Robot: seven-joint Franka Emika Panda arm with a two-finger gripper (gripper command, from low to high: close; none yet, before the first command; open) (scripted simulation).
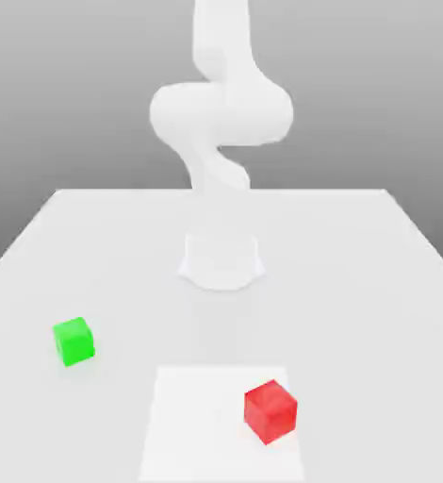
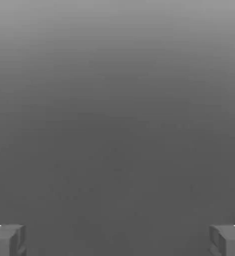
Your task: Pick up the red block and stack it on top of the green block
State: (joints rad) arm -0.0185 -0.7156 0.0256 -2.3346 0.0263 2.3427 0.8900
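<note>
From here, the green block (image 1: 74, 341) sits alone toward the exterior view's left, open tabletop (image 1: 150, 283) around it; next the gripper (image 2: 117, 241), spread wide, nothing between its fingers; then the red block (image 1: 270, 412), by the white patch's (image 1: 197, 424) right edge

Red block (image 1: 270, 412) on the exterior view's right, green block (image 1: 73, 341) left.

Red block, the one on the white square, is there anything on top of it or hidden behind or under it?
Nothing sits on the red block. Under it is the white square; the patch it covers and anything directly behind can't be seen.
</note>
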